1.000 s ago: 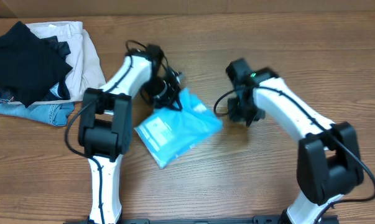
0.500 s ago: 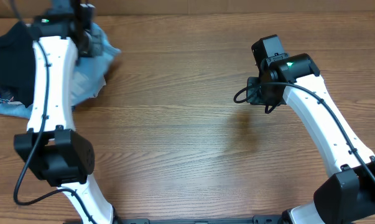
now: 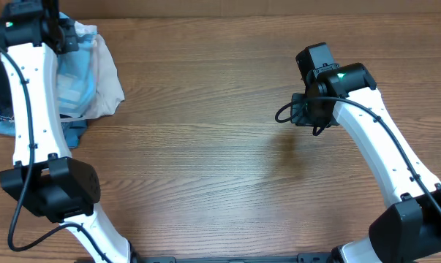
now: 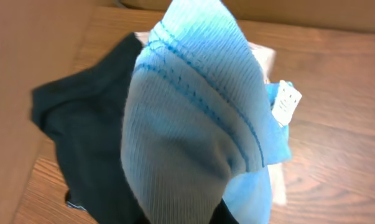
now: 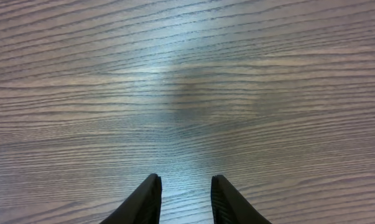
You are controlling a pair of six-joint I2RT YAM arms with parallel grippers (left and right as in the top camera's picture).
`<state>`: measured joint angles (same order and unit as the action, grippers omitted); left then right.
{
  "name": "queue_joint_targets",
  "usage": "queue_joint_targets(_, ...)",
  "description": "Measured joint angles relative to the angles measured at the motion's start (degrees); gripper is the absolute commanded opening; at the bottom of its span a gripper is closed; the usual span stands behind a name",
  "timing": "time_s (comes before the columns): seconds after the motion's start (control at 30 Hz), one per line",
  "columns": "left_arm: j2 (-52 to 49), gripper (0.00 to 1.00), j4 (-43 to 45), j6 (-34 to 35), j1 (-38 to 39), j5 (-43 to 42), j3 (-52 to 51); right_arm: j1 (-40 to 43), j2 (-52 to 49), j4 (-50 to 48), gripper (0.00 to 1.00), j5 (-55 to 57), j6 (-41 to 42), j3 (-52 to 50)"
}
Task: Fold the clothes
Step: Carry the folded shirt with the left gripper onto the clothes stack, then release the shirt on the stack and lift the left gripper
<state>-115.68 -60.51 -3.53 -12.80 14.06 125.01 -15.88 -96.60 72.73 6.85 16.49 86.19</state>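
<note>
Your left gripper (image 3: 61, 35) is clamped shut on bunched blue T-shirt (image 4: 193, 93), holding it at far-left corner over pile, guessing that's the stash spot. Black garment (image 4: 81, 124), beige trousers (image 3: 109, 77), denim (image 3: 1, 123) right underneath, could tangle. Right gripper (image 5: 184, 193) part open, empty, over table (image 3: 205, 161).

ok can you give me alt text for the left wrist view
A bunched fold of light blue T-shirt fills the middle of the frame, very close to the camera, with stitched seams and a small white tag at its right edge. Behind it, to the left, a black garment lies on the wooden table.
</note>
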Motion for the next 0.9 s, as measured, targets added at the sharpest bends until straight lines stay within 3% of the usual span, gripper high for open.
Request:
queue_joint_targets(0.4, -1.11, 0.06, 7.06, 0.00, -8.87, -1.68, 0.04, -0.02, 0.00, 0.22, 0.31, -0.02, 0.02, 0.00)
queue_joint_targets(0.77, -9.29, 0.10, 11.72, 0.04, -15.63, -6.80, 0.11, -0.02, 0.00, 0.31, 0.31, -1.46, 0.00, 0.00)
queue_joint_targets(0.83, -9.84, 0.22, 12.39, 0.17, -16.26, -7.02, 0.11, 0.00, 0.00, 0.28, 0.31, -1.55, 0.00, 0.00)
queue_joint_targets(0.87, -10.01, 0.58, 12.85, 0.39, -16.63, -7.10, 0.11, -0.02, 0.00, 0.31, 0.31, -1.60, 0.00, 0.00)
queue_joint_targets(0.9, -10.12, 0.88, 13.53, 0.37, -17.03, -7.34, 0.11, -0.02, 0.00, 0.26, 0.32, -1.68, -0.04, 0.00)
